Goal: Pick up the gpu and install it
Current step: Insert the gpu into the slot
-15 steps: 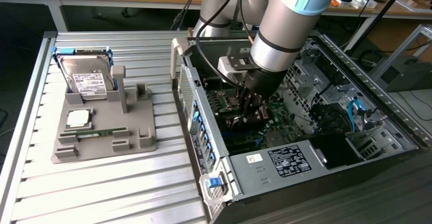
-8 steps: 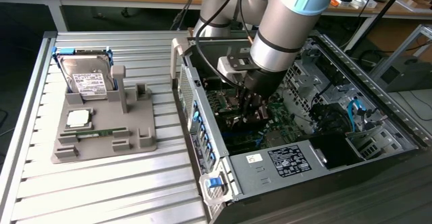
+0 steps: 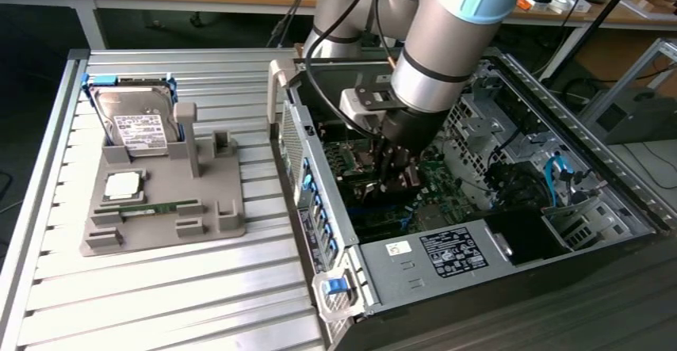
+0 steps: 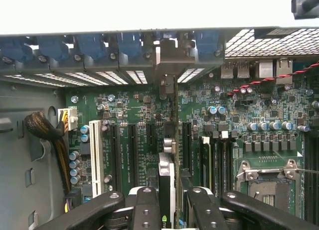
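Gripping the gpu (image 4: 167, 182) edge-on, gripper (image 4: 167, 210) fingers partly closed on it | hovering over motherboard (image 4: 129, 115) slots | handling: looking light, stiff, fragile; holding by card edges

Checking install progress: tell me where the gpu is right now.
The gpu stands on edge between the gripper fingers, over the motherboard's expansion slots inside the open computer case, at the exterior view's right.
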`<state>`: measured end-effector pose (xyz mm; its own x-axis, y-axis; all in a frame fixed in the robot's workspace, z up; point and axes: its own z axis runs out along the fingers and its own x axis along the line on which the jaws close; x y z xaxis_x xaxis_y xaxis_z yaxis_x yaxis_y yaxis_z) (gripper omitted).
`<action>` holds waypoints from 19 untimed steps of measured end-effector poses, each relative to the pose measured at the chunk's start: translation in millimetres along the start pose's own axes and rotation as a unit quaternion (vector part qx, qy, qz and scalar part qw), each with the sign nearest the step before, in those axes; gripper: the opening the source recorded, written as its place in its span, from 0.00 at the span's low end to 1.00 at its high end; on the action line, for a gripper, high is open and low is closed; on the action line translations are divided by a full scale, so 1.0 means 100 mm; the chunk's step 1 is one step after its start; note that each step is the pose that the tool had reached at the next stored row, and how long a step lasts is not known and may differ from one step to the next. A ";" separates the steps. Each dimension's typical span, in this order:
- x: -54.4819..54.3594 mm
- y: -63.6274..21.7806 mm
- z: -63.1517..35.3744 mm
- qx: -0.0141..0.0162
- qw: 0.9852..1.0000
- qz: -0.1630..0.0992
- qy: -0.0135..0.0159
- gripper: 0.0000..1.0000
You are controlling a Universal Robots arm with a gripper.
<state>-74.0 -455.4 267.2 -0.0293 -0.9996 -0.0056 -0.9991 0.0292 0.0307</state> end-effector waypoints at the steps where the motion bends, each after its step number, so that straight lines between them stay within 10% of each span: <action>1: 0.00 0.002 0.002 0.000 1.000 0.000 0.000 0.27; 19: -0.01 0.007 0.033 0.000 1.000 -0.001 -0.001 0.27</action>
<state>-74.7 -454.1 263.9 -0.0284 -0.9996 -0.0074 -0.9991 0.0281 0.0308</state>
